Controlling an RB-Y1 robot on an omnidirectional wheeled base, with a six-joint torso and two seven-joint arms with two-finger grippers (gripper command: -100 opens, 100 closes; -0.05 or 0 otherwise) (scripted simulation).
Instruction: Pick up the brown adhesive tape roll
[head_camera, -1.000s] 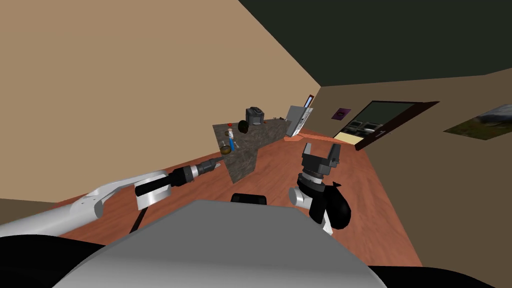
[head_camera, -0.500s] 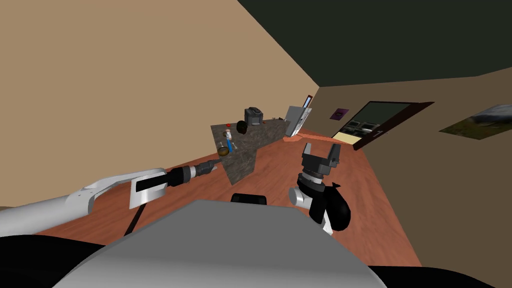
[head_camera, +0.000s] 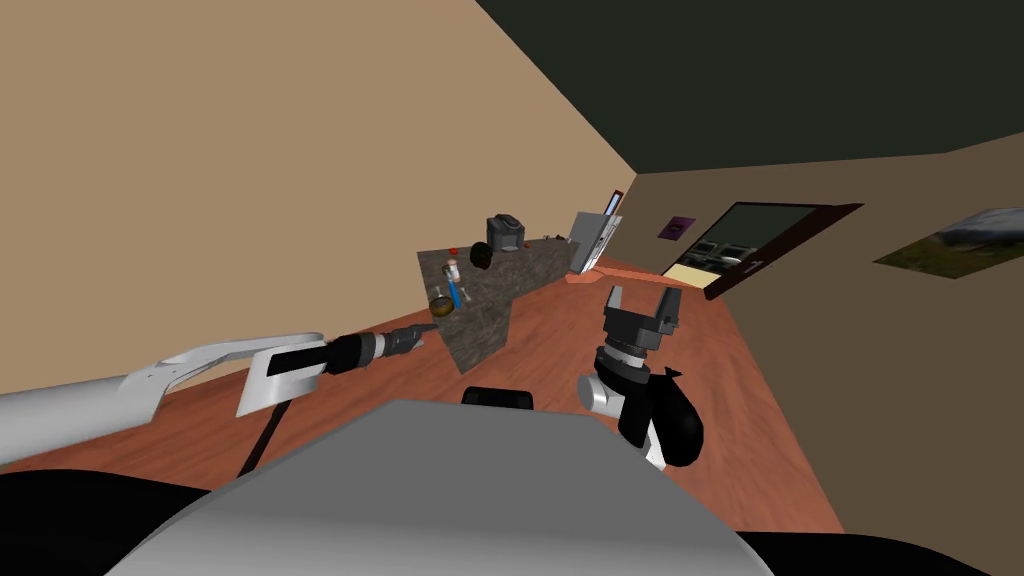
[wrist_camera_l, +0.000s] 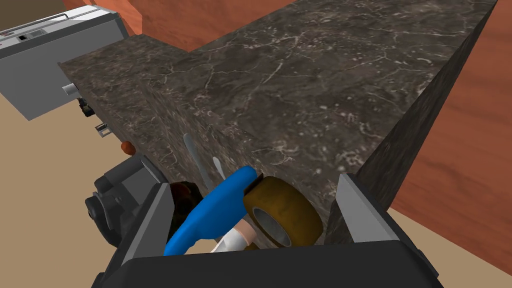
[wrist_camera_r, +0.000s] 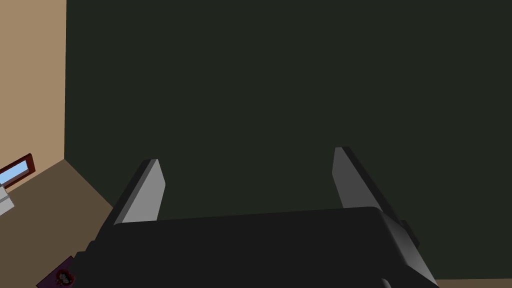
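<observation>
Brown tape roll (wrist_camera_l: 282, 212), left wrist view: sits between my left jaws, which are spread, touching neither finger (wrist_camera_l: 357, 210). It rests against a blue-handled tool (wrist_camera_l: 215, 210) on the dark marbled desk (wrist_camera_l: 310, 90).

Head view: roll at the desk's near end, left arm reaching to it. Right jaws raised, well apart from the desk.

Right wrist view: right jaws spread.
</observation>
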